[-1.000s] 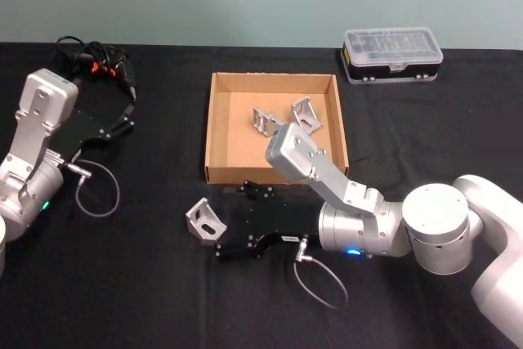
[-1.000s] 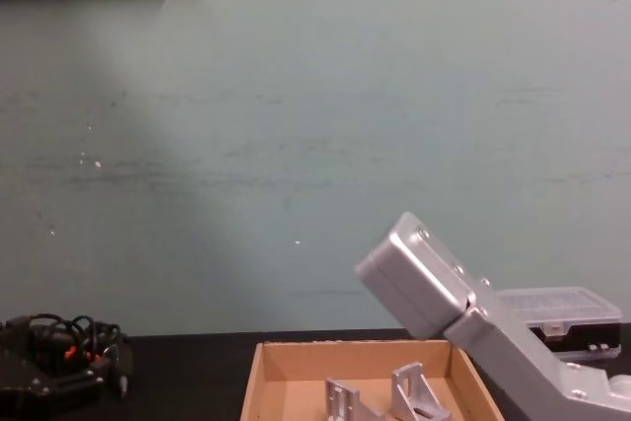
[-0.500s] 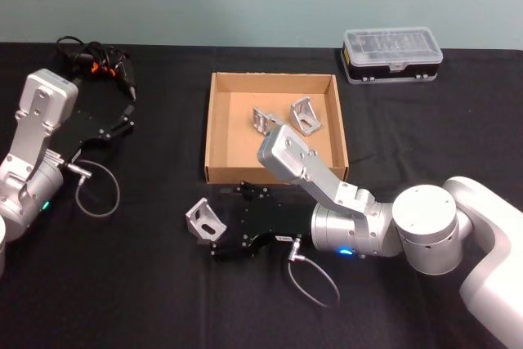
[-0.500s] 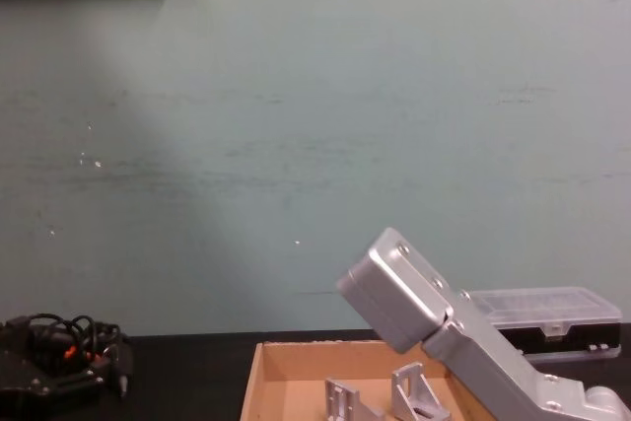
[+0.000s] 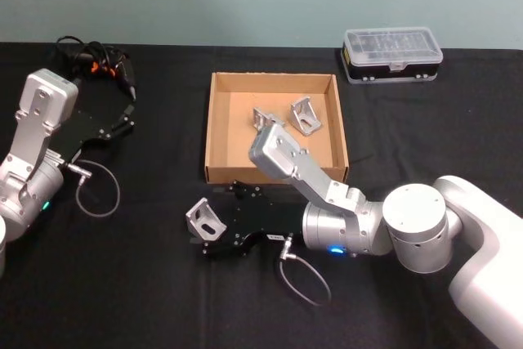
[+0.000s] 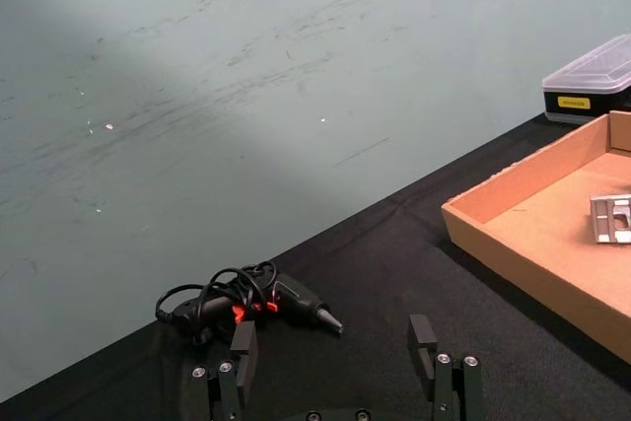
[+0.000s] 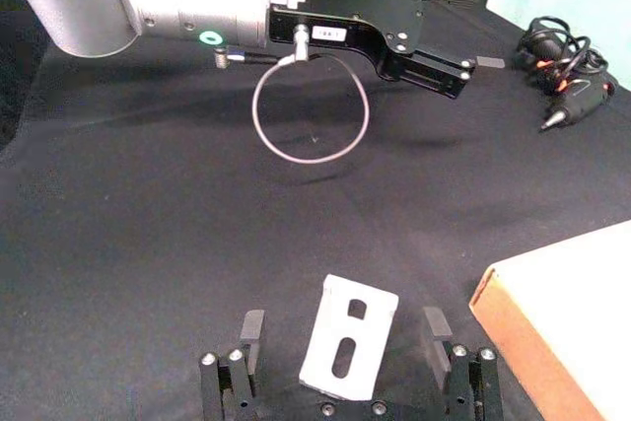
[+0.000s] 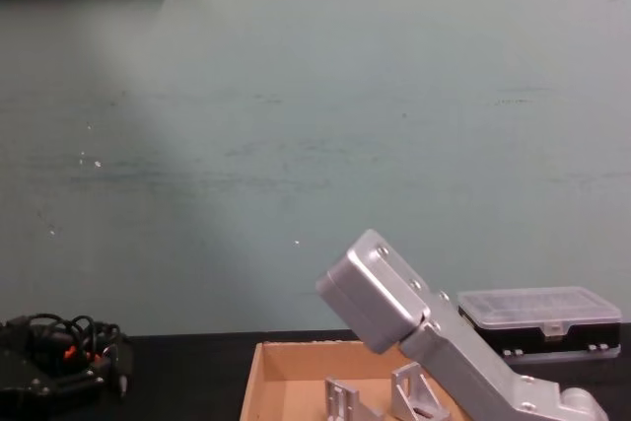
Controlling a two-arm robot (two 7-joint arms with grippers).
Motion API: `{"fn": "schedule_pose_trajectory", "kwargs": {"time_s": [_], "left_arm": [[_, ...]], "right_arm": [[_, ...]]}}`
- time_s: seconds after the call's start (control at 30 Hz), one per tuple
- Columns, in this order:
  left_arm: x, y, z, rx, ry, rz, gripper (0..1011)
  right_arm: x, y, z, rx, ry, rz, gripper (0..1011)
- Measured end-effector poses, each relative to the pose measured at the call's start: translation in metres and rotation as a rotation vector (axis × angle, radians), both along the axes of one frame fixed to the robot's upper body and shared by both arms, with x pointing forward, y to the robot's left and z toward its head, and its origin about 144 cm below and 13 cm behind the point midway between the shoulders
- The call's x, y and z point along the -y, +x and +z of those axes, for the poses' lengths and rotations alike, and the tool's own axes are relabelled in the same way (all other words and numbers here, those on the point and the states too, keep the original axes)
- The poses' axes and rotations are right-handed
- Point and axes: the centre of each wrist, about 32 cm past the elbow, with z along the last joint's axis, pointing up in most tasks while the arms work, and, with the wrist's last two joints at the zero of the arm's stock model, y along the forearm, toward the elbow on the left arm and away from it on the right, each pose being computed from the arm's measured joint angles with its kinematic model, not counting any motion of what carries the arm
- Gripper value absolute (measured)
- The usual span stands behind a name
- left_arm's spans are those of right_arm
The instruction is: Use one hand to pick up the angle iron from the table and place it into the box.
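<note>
Your angle iron lies on the bare black surface, just in front of the box's near left corner and apart from it, one flange flat down and the other standing up. That is why your right claw comes in low and level: in the right wrist view the slotted plate sits squarely between the two spread fingers, neither pad touching it yet, so the claw is wide open and holds nothing. You will want to close across the upright flange before lifting.

The box sits toward the middle of the surface, two angle irons already in its far half, so the near half is your free landing spot.

Your left claw is parked near the left edge, open and empty, beside the hot glue gun with its tangled cable.
</note>
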Motion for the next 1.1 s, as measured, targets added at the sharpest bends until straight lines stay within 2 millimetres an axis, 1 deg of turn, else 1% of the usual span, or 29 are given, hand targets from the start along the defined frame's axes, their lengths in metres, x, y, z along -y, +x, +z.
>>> {"fn": "schedule_pose_trajectory", "kwargs": {"time_s": [0.47,0.87,0.9,0.97,1.0,1.1], "left_arm": [[0.0,0.0,0.0,0.0,0.0,0.0,1000],[0.0,0.0,0.0,0.0,0.0,0.0,1000],[0.0,0.0,0.0,0.0,0.0,0.0,1000],[0.0,0.0,0.0,0.0,0.0,0.0,1000],[0.0,0.0,0.0,0.0,0.0,0.0,1000],[0.0,0.0,0.0,0.0,0.0,0.0,1000]], "right_arm": [[-0.012,0.006,-0.004,-0.005,0.004,0.006,1002],[-0.014,0.007,-0.005,-0.013,-0.009,0.004,1000],[-0.013,0.007,-0.005,-0.014,-0.012,0.003,995],[-0.013,0.008,-0.004,-0.017,-0.016,0.003,934],[-0.013,0.008,-0.004,-0.019,-0.017,0.003,934],[-0.012,0.008,-0.004,-0.021,-0.02,0.003,840]]}}
